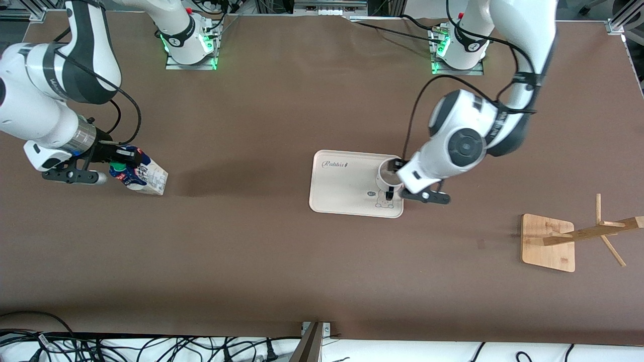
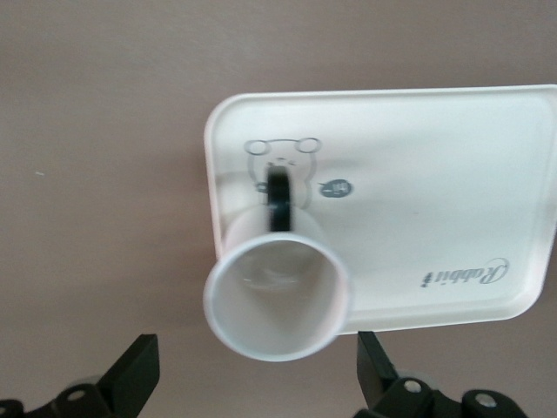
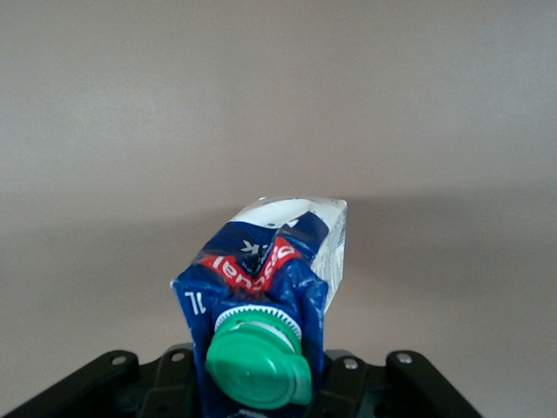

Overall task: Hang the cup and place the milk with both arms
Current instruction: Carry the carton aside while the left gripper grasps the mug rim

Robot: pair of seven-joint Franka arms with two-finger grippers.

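Grasping is the step in hand: the right claw (image 1: pixel 123 163) is closed on the milk (image 1: pixel 143 175) at the right arm's end of the desk (image 1: pixel 282 261). The left claw (image 1: pixel 396 182) hangs spread wide above the cup (image 2: pixel 277 298) on the tray (image 1: pixel 342 188), not yet gripping. Next I'd judge it must close, then carry to the rack (image 1: pixel 578 236).

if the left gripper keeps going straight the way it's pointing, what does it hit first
Probably the cup: the left gripper points down at it with its jaws open above the rim. Below the cup lies the tray. How high the gripper hangs is unclear.
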